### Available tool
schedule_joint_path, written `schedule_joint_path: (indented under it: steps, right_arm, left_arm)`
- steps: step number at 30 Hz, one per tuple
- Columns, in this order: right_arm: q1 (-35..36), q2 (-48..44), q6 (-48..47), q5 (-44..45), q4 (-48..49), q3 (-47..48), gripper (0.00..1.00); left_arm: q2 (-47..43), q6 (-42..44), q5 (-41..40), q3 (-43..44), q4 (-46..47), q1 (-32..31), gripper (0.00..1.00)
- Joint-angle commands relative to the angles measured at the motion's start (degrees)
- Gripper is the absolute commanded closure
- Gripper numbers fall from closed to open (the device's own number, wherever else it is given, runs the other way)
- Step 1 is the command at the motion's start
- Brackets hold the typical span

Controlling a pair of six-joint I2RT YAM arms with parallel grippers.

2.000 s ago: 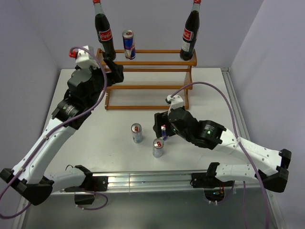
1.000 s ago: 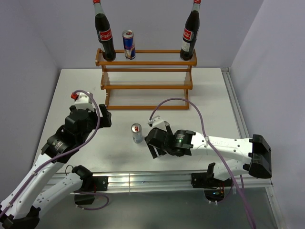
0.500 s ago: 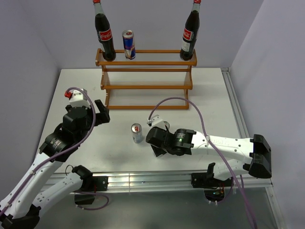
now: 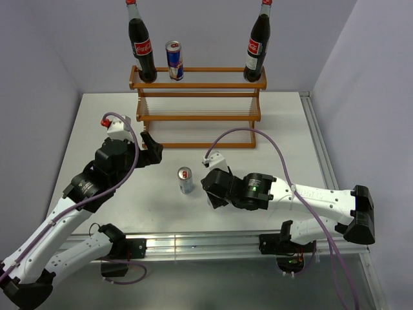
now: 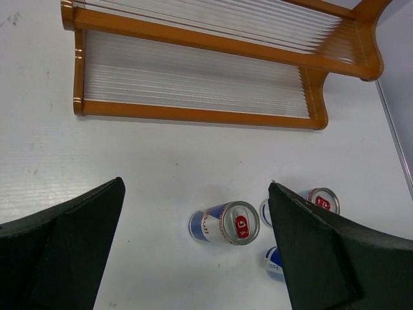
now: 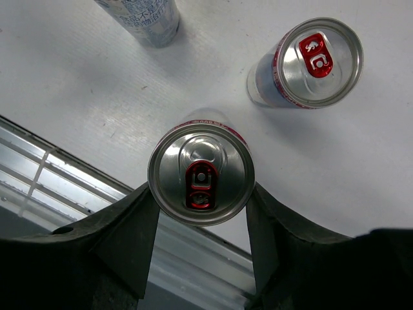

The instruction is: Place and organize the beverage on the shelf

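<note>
The shelf (image 4: 197, 103) stands at the back, with two cola bottles (image 4: 142, 48) (image 4: 257, 45) and one blue-and-silver can (image 4: 174, 60) on its top tier. Another can (image 4: 185, 180) stands on the table. My right gripper (image 4: 215, 194) is down beside it and covers the other cans in the top view. In the right wrist view my right gripper (image 6: 201, 194) is shut on an upright can (image 6: 201, 173), with a second can (image 6: 310, 61) and a third (image 6: 142, 19) standing beyond it. My left gripper (image 4: 153, 152) (image 5: 195, 187) hangs open above the table, short of a can (image 5: 226, 223).
An aluminium rail (image 4: 193, 244) runs along the near table edge, close under the held can. The shelf's (image 5: 193, 97) lower tiers hold nothing. A grey wall stands behind the shelf, and a raised strip (image 4: 316, 142) borders the right side.
My right arm sank a little over the near cans and its fingers closed on one. My left arm drew back from the shelf, then moved forward and right again.
</note>
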Motion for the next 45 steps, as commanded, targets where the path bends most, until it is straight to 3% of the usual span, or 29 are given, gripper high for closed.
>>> schedule_joint_path:
  steps: [1,11,18,25,26,29,36,40,45]
  right_arm:
    - [-0.27,-2.17,-1.53,1.74,5.20,-0.19,0.74]
    - [-0.36,-2.08,-1.54,1.39,7.94,-2.66,0.81]
    - [-0.36,-4.45,-1.45,3.14,3.12,0.85,0.84]
    - [-1.24,-6.91,-0.92,5.43,-5.85,8.40,0.84]
    - [-1.50,-7.09,-0.92,5.87,-8.03,9.46,0.84]
    - [-2.47,-6.83,-1.71,6.84,-12.17,13.59,0.84]
    - [-3.52,-5.07,-4.34,7.98,-18.95,23.43,0.84]
    - [-3.52,-1.74,-5.75,8.51,-21.24,30.63,0.84]
    - [-3.52,1.16,-7.51,7.11,-22.82,35.74,0.85]
  left_arm:
    - [-0.06,-0.65,0.68,1.42,3.21,-1.34,0.00]
    - [-1.37,1.47,2.43,-0.77,4.79,-2.31,0.01]
    - [-0.32,0.58,7.97,-5.34,13.31,-3.89,0.01]
    - [-0.66,5.77,9.02,-12.10,30.34,-13.99,0.00]
    - [-1.19,6.55,10.33,-13.85,37.77,-14.52,0.01]
    - [-1.99,8.57,14.21,-19.92,48.78,-16.81,0.01]
    - [-0.59,17.79,10.79,-26.17,60.41,-23.83,0.00]
    - [4.67,25.88,1.32,-24.34,60.52,-32.52,0.01]
    - [9.43,31.52,-3.01,-21.70,60.87,-36.24,0.00]
